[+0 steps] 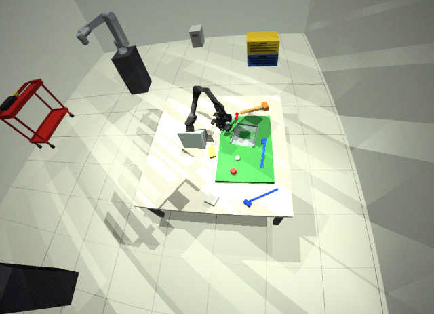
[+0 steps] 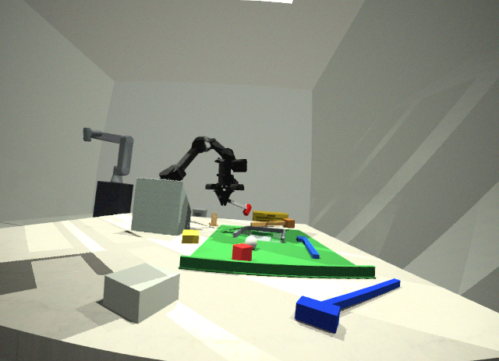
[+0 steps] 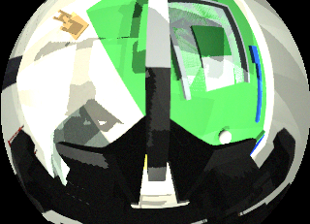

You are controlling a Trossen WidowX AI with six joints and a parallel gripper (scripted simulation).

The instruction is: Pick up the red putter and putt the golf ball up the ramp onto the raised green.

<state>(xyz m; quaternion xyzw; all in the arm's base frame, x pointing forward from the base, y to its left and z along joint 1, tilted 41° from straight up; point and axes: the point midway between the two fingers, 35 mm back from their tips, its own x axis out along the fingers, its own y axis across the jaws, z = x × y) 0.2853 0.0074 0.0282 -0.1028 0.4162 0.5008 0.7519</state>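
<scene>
My gripper [image 1: 229,128] [image 2: 224,203] [image 3: 155,119] is shut on the red putter and holds it above the far left part of the green mat [image 1: 245,172] [image 2: 290,260] [image 3: 194,119]. The putter's red head [image 1: 237,115] [image 2: 247,209] points away from the exterior camera; in the wrist view its grey shaft [image 3: 158,40] and black grip [image 3: 158,98] run between the fingers, the head out of view. The white golf ball [image 1: 237,158] [image 2: 251,241] [image 3: 225,137] rests on the mat, on the near side of a grey-railed enclosure with a darker green patch [image 1: 244,134] [image 3: 211,40].
A red cube [image 1: 233,171] [image 2: 242,253] is near the ball. A blue club [image 1: 262,157] [image 2: 309,248] [image 3: 259,88] lies on the mat. Another blue club [image 1: 261,195] [image 2: 362,294], an orange mallet [image 1: 253,108], a yellow block [image 1: 211,152], a grey block [image 2: 139,288] and a wooden stand [image 2: 214,219] [image 3: 73,26] are on the table.
</scene>
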